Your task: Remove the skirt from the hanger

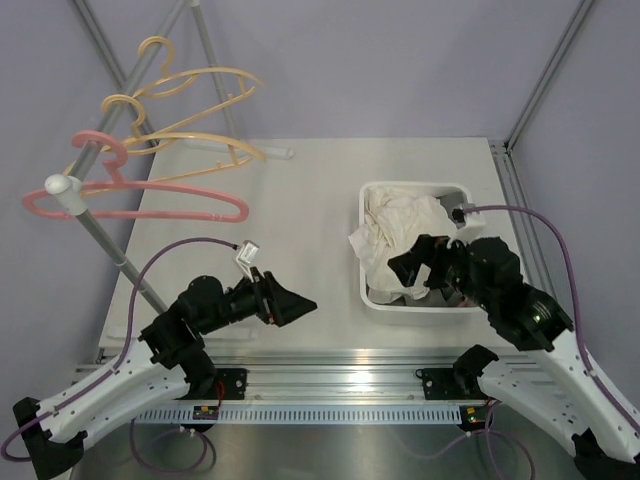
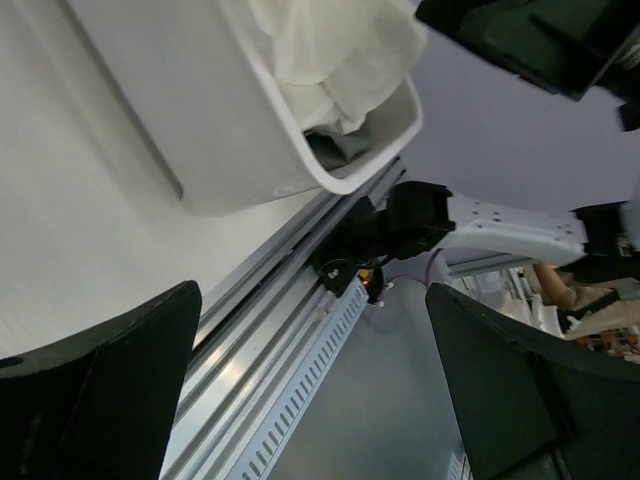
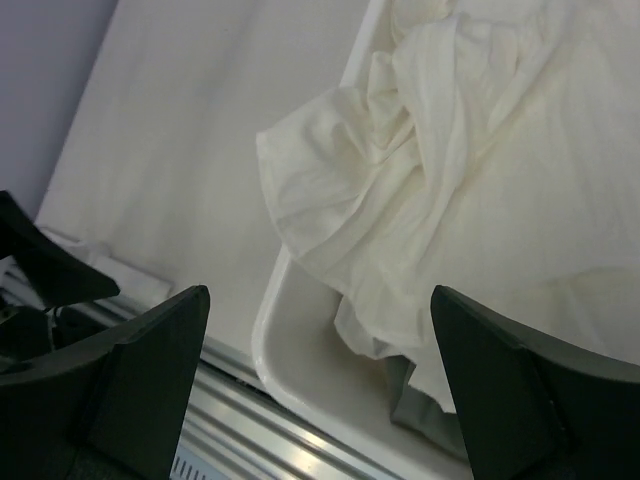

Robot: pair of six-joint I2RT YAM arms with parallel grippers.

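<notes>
As grey walls (image 1: pixel 400 60) surround the white table (image 1: pixel 310 190), a bin (image 1: pixel 415 185) holds the skirt (image 1: pixel 405 222).

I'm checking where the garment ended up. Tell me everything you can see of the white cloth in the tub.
The white cloth looks like thin, cream-white fabric, crumpled in soft folds and heaped in the white plastic tub on the right side of the table. One fold drapes over the tub's left rim. It is on no hanger. The right gripper hangs open above it, not gripping it.
</notes>
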